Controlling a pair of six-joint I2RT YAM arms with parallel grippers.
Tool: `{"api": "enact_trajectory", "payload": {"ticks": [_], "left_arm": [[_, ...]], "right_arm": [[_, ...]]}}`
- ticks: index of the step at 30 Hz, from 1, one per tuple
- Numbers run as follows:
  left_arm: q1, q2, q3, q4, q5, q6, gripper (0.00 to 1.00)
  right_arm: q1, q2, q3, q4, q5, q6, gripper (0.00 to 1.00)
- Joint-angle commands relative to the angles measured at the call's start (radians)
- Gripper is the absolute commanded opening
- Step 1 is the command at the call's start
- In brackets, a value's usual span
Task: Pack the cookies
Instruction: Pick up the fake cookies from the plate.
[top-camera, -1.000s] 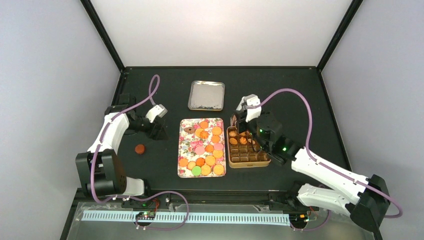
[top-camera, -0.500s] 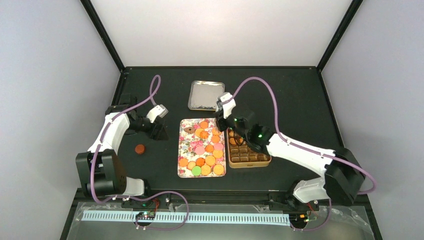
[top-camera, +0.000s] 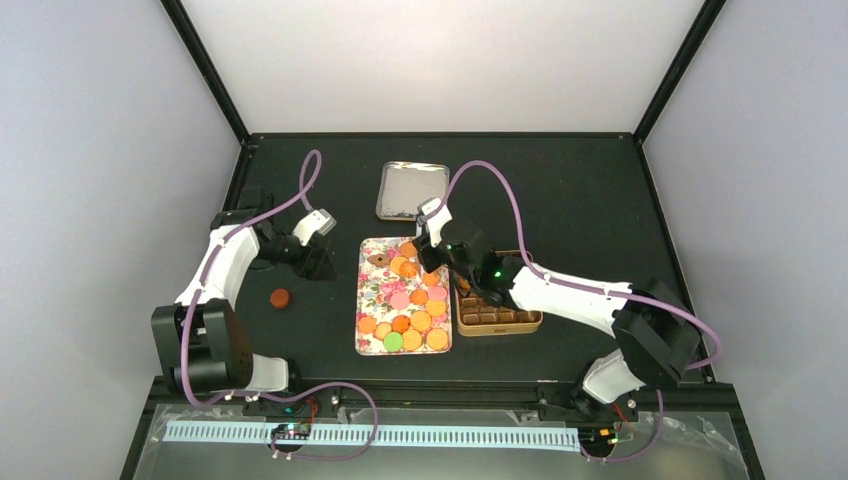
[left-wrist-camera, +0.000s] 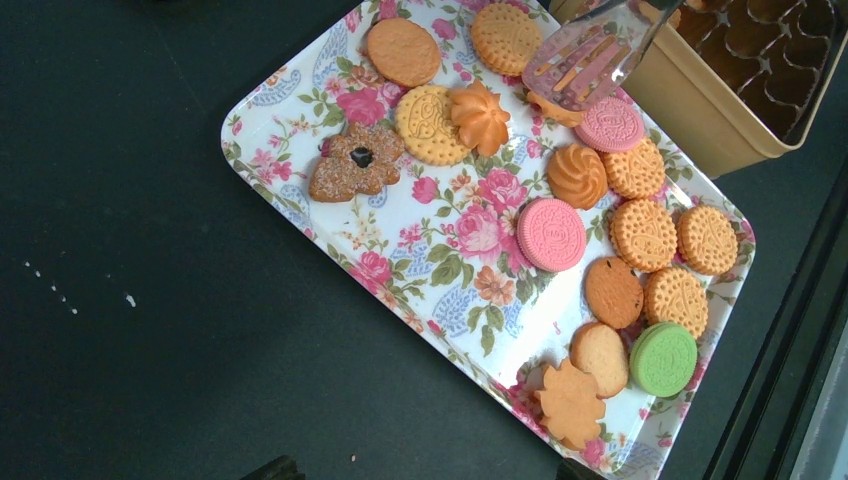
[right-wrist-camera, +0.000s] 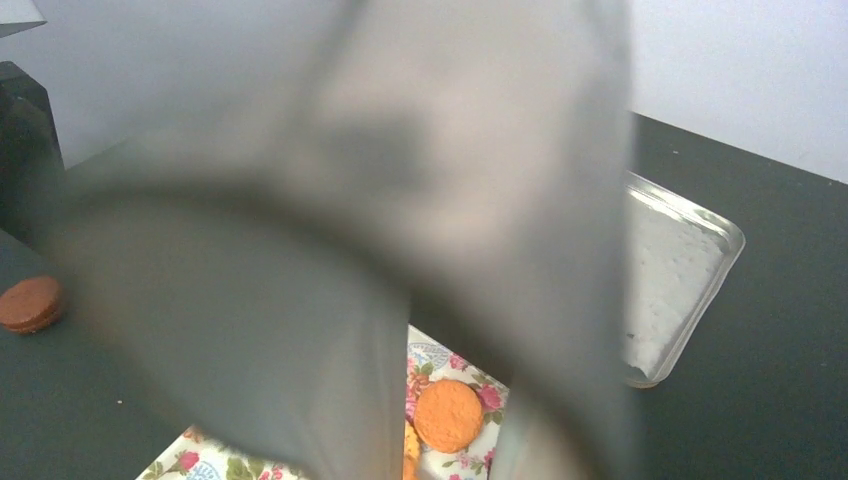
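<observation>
The cookies (top-camera: 410, 295) lie on a floral tray (top-camera: 372, 285): mostly round orange, a few pink, one green, one dark leaf-shaped one (left-wrist-camera: 355, 160). A few more sit in the far compartments of the brown tin (top-camera: 500, 318). My right gripper (top-camera: 430, 252) hovers over the tray's far right corner, jaws apart and empty, with an orange cookie (right-wrist-camera: 448, 415) showing between its blurred fingers (right-wrist-camera: 250, 330). In the left wrist view its fingers (left-wrist-camera: 585, 62) are above an orange cookie. My left gripper (top-camera: 315, 258) is open and empty over the table, left of the tray.
A silver lid (top-camera: 412, 190) lies beyond the tray and also shows in the right wrist view (right-wrist-camera: 680, 290). One brown cookie (top-camera: 281, 297) lies alone on the black table left of the tray. The tin stands right against the tray.
My right gripper has swung left from above the tin's far end to over the tray's far right corner. The left arm has not moved.
</observation>
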Motion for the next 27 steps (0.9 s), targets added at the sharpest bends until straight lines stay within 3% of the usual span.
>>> {"api": "enact_trajectory", "payload": {"ticks": [1,27], "left_arm": [[-0.005,-0.028,0.035,-0.009,0.007,0.014,0.67],[-0.005,-0.025,0.028,-0.007,0.014,0.017,0.67]], "right_arm": [[0.008,-0.001,-0.019,0.073,0.047,0.014,0.31],[0.053,-0.004,-0.147,0.102,0.060,0.101,0.35]]}}
